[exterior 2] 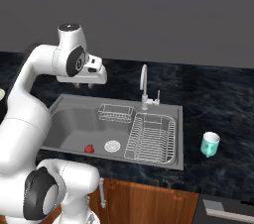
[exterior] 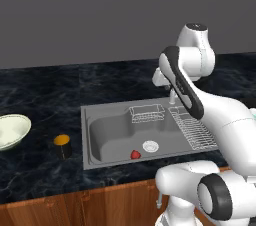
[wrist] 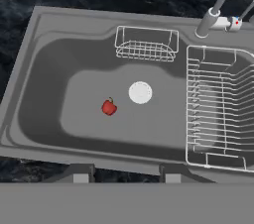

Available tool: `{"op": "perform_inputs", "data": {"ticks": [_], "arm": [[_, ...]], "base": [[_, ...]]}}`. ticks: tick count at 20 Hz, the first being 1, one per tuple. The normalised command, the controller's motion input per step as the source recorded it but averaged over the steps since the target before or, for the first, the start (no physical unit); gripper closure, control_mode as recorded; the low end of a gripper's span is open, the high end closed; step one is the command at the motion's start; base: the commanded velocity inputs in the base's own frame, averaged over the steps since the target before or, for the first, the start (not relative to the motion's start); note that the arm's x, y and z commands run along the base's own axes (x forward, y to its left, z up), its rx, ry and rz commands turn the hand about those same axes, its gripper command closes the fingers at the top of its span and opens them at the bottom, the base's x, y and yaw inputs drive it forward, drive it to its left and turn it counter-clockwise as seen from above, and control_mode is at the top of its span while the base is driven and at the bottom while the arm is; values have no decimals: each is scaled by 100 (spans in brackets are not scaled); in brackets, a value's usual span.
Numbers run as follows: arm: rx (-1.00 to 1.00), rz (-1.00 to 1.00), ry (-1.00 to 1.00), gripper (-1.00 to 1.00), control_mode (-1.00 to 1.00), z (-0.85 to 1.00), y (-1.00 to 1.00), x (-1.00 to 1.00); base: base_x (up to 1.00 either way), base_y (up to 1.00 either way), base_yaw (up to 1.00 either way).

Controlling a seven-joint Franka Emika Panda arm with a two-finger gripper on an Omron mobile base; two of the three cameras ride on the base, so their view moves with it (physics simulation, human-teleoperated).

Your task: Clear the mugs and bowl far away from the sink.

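Observation:
The cream bowl rests on the dark counter at far left. Beside it, left of the sink, stands the dark mug with the orange top. The teal mug stands on the counter right of the sink. My gripper hangs high over the left half of the basin, pointing down. In the hand view its fingertips stand apart with nothing between them, so the gripper is open above the basin's front rim.
A small red fruit lies in the basin beside the round drain. A wire basket hangs at the back wall. The draining rack fills the right side. The faucet rises behind it.

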Motion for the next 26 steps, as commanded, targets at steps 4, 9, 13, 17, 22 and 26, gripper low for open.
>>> {"op": "perform_inputs", "data": {"ticks": [4, 9, 13, 17, 22, 26], "arm": [[0, 0, -6, -100, -100, 1, 0, -37], [-1, 0, -15, -100, -100, 1, 0, -79], [0, -2, -8, -100, -100, 0, -3, -70], [0, -1, -5, -100, -100, 0, -7, -65], [0, -1, -1, -100, -100, 0, -42, -57], [0, 0, -5, -100, -100, 0, -4, -31]], "base": [[0, 0, 0], [0, 0, 0], [0, 0, 0], [0, 0, 0], [0, 0, 0], [0, 0, 0]]}}
